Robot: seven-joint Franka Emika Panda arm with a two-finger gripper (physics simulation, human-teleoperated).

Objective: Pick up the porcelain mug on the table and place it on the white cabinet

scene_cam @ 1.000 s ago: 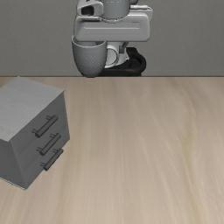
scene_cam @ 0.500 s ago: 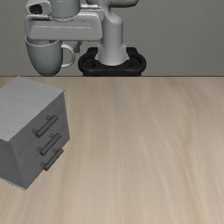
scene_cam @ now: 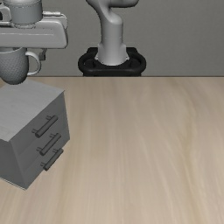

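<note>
Mug (scene_cam: 10,68) is off the tabletop (scene_cam: 149,149), hanging beneath the tool (scene_cam: 17,51) at the scene's far left, above the far-left part of the cabinet (scene_cam: 28,103) top and clear of it. The tool is clenched on the mug at its rim, handle pointing right. This is judged from the mug hanging unsupported, as the fingers themselves are not distinct. Carry height appears chosen to clear the cabinet edge. Placement not yet done; lowering onto the flat top remains.
</note>
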